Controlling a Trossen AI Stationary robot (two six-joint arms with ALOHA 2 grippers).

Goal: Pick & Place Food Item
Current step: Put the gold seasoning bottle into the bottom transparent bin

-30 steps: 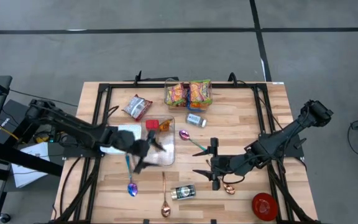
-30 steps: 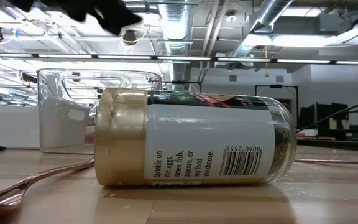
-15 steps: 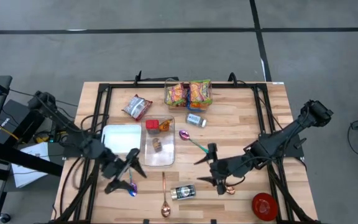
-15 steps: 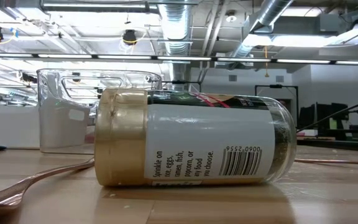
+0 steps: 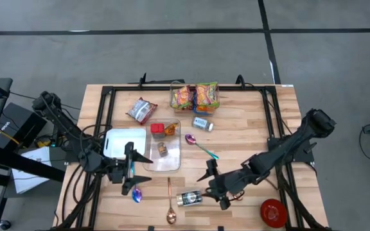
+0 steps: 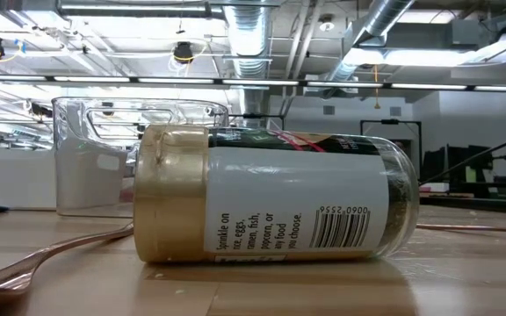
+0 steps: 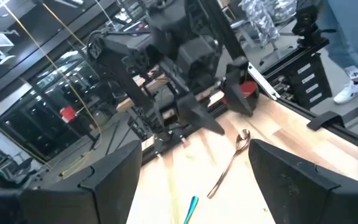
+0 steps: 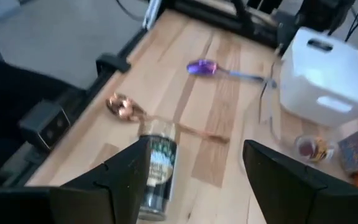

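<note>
Food pieces already sit in the clear tray [image 5: 166, 154] at the centre of the table [image 5: 249, 122] — a small brown piece [image 5: 162, 149] in the middle and a red one [image 5: 157, 128] at its twelve o'clock end, so part of the task looks done. More food waits along the far edge: a silver snack pouch [image 5: 141, 110] at eleven o'clock from the tray and two bright snack bags [image 5: 194, 97] at one o'clock.

Going left to right: the left pincer [image 5: 131, 168] hovers at the tray's eight o'clock side, spread wide and holding nothing, above a blue-handled spoon [image 5: 133, 186]. A white bin stands just beside the tray at nine o'clock. A copper spoon [image 5: 169, 204] lies at six o'clock from the tray. Next comes a seasoning jar [image 5: 189, 198] on its side, gold cap and barcode visible in the low view. The right pincer [image 5: 214, 184] hangs just beside that jar at three o'clock, fingers wide apart, empty — my judgement is that the jar is the next item to lift, with its grasp not yet begun. A red bowl [image 5: 273, 212] sits at the near right corner.
</note>
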